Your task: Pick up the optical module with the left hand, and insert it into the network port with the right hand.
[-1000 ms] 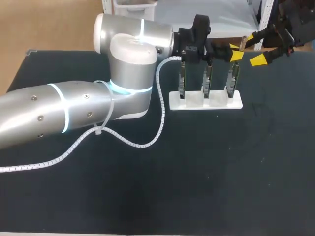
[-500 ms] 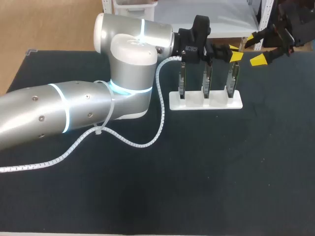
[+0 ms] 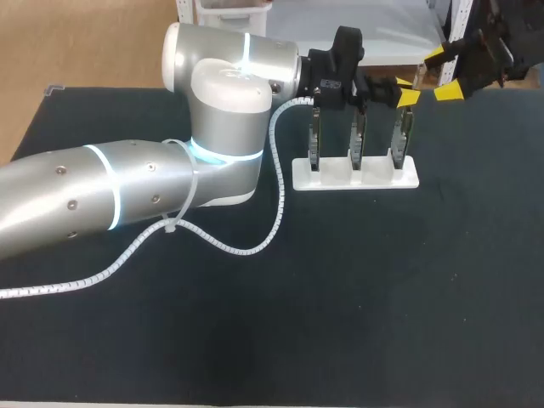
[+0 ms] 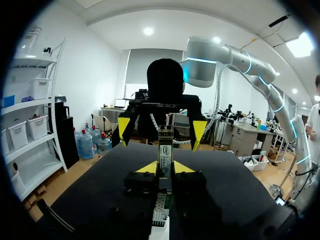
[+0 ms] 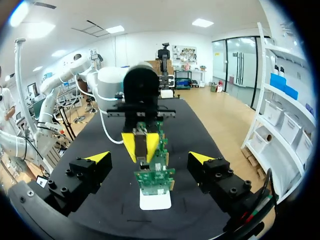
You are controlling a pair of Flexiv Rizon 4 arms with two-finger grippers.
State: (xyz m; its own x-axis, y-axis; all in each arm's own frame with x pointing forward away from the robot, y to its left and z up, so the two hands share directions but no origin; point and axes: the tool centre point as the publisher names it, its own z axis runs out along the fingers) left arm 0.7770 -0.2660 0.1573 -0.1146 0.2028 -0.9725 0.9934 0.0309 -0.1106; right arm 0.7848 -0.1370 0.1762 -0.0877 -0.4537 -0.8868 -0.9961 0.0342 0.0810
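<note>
Our left claw (image 3: 406, 90) is closed on the optical module (image 4: 165, 146), which points out from between its yellow tips towards our right claw (image 3: 442, 72). It is near the top of the rightmost of three circuit boards (image 3: 401, 138) in a white rack (image 3: 357, 177) on the counter (image 3: 340, 297). The right claw hangs wide open, gripping nothing.

the left arm (image 3: 127, 195) is rounded silver-grey, with glowing cyan rings and small dark screws; a white spiral cable (image 3: 242, 248) hangs beside its elbow (image 3: 223, 136); left gripper (image 3: 405, 90) and right gripper (image 3: 442, 72) are black, yellow-tipped
</note>
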